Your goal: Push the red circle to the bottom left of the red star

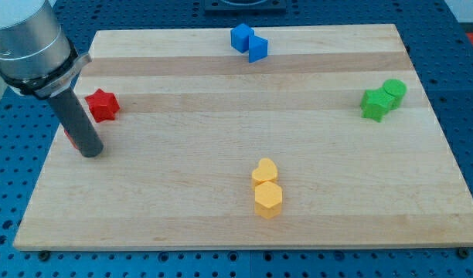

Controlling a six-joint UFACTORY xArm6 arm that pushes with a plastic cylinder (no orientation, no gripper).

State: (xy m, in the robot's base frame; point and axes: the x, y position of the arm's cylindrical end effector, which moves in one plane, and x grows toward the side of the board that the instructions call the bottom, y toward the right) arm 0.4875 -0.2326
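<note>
No fingers to clamp: my tip (91, 152) sits near the board's (221, 224) left edge, just beside the mostly hidden red circle (69, 141), below-left of the red star (103, 105). Any leftward shove could send the circle off that edge.

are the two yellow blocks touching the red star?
No. The yellow blocks sit at the board's bottom middle, far from the red star at the view's left.

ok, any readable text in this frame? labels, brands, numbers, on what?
None: no word, label, brand, number or sign can be read anywhere in the camera view.
Wooden board: bare wood grain, no markings.
Blocks: red star, blue pair, green pair, yellow pair are all plain coloured faces.
Arm housing and my tip: no print visible.
</note>
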